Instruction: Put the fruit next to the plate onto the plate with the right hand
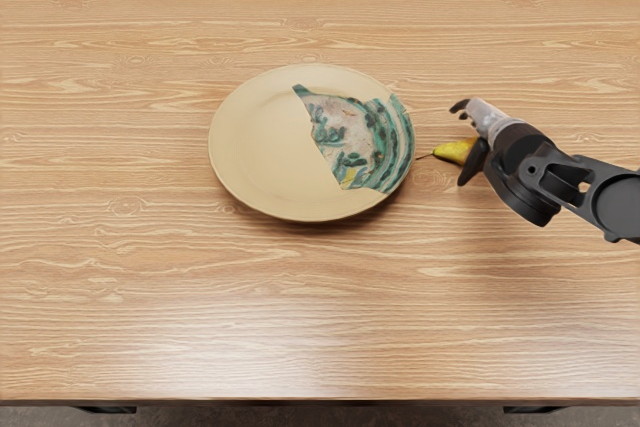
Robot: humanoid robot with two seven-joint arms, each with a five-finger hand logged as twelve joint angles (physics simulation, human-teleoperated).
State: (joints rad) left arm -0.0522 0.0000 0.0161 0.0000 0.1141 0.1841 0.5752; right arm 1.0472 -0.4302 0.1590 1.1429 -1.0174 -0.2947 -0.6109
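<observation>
Head view: fruit (pixel 454 151) beside right hand (pixel 482 139)

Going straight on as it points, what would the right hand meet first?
The right hand would likely meet the yellow fruit first, then the plate; its height is unclear.

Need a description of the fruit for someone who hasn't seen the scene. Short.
On the wooden table, find the round tan plate with a green-patterned wedge. Just off its right rim lies the fruit, partly hidden by the right hand. It is small and yellow, its thin stem pointing at the plate, unlike the dark hand.
</observation>
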